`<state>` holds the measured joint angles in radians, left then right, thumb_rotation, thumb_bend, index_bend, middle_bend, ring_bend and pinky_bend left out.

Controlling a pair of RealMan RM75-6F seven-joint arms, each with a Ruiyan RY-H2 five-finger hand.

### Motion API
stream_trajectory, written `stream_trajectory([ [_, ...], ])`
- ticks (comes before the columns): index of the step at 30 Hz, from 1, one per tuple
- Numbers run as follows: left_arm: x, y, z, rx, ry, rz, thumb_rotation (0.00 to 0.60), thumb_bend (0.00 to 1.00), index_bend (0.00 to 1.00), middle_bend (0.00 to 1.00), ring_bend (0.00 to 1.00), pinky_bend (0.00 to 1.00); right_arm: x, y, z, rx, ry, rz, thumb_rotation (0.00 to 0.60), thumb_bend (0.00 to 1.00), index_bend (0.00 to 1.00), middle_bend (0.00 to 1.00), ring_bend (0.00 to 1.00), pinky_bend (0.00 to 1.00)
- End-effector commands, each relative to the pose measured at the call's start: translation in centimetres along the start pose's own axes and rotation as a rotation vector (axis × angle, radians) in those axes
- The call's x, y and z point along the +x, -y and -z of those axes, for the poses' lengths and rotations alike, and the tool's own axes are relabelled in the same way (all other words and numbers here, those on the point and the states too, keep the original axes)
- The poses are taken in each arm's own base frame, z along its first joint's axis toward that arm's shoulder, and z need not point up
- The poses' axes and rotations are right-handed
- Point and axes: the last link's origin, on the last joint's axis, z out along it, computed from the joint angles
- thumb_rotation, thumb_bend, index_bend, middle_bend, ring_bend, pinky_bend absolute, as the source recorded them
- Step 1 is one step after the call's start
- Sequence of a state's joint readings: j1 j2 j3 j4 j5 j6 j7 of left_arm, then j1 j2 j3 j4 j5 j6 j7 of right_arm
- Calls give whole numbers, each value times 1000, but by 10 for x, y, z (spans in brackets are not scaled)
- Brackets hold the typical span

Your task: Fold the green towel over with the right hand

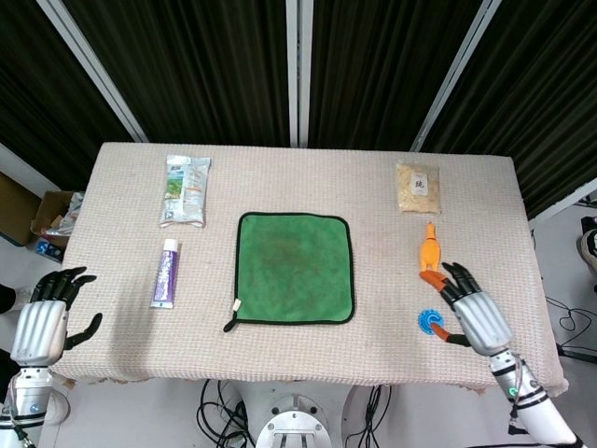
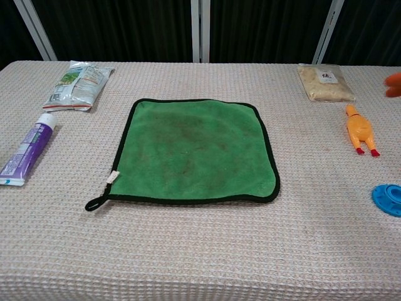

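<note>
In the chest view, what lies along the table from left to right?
Purple tube → snack packet → green towel → grain bag → rubber chicken → blue disc.

The towel (image 2: 195,150) is green with a black edge and a small white tag. It lies on a table (image 2: 200,251) with a pale pink waffle pattern. Left of the towel is a purple tube (image 2: 27,150) with a white cap. Right of the towel is an orange toy chicken (image 2: 360,128) with red feet, and a blue round thing (image 2: 387,199). The right hand (image 1: 474,313) is silver with orange fingertips (image 1: 431,276).
</note>
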<state>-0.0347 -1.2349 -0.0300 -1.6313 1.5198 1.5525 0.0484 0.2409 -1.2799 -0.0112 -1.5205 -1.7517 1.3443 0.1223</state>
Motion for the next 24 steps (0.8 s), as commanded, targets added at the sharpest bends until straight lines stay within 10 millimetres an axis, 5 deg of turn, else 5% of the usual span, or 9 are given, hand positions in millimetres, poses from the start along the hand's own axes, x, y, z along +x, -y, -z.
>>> stream_trajectory([
  [1,0,0,0,1,0,1,600,276,263,174,139,134,-34,23,-30,89,44,32,600,69,318,200,0,3],
  [13,-6,7,-1,14,19,6,600,276,263,174,139,134,-101,57,-88,176,112,109,600,93,397,215,0,0],
  [24,-7,15,2,34,18,13,600,276,262,174,139,134,-117,68,-94,238,108,128,600,132,421,224,0,0],
])
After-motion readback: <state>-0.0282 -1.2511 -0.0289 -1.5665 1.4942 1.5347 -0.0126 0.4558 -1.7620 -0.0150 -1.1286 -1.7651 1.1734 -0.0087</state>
